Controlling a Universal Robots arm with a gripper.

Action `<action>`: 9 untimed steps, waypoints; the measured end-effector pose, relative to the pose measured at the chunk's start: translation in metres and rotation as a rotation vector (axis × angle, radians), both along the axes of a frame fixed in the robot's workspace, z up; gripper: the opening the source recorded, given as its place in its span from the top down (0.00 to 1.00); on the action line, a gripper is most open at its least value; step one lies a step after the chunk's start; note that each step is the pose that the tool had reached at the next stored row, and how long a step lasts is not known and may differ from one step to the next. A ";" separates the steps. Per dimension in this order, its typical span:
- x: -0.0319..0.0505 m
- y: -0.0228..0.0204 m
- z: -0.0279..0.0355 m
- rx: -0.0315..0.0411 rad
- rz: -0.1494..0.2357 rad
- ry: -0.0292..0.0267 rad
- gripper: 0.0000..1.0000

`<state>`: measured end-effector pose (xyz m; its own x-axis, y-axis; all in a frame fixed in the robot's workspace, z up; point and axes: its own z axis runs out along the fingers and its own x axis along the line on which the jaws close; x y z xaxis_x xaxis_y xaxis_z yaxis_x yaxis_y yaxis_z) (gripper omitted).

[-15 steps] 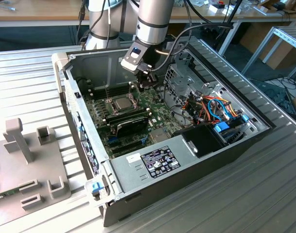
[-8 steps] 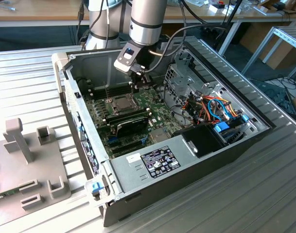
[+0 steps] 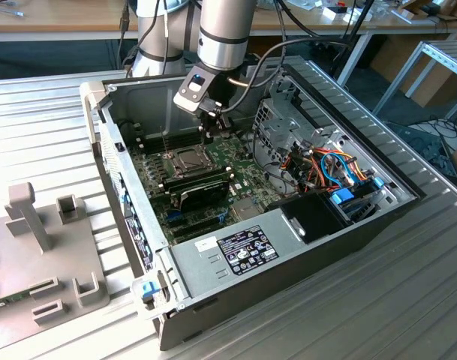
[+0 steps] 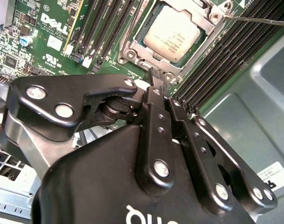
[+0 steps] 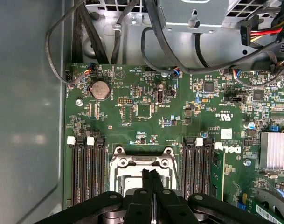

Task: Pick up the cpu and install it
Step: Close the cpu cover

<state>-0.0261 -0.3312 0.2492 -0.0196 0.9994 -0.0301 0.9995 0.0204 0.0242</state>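
Black two-finger gripper (image 4: 155,74) was clenched shut w/ nothing between the fingers, right over the socket. The small flat square cpu w/ dull silver-grey metal top (image 4: 172,32) sat inside the silver hinged metal socket frame (image 4: 128,50) on the green motherboard (image 5: 109,126). Faint print on the chip lid, couldn't read it tbh. In the first wrist view the fingers hid part of the socket. Long black memory slots (image 4: 109,23) ran along both sides.

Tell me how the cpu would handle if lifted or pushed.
The cpu is a thin flat square with a metal top, so it likely stays rigid and will not roll. That smooth lid is probably slippery for the gripper. Seated within the socket frame, it would probably resist a sideways push.
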 end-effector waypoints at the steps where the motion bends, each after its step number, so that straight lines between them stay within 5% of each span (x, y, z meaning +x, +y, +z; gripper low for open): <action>1: 0.0000 0.0000 0.0000 0.0000 0.000 0.0004 0.89; 9: -0.0006 0.0000 -0.0008 0.0000 0.000 0.0056 0.89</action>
<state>-0.0267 -0.3312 0.2484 -0.0199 0.9994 -0.0301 0.9996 0.0204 0.0186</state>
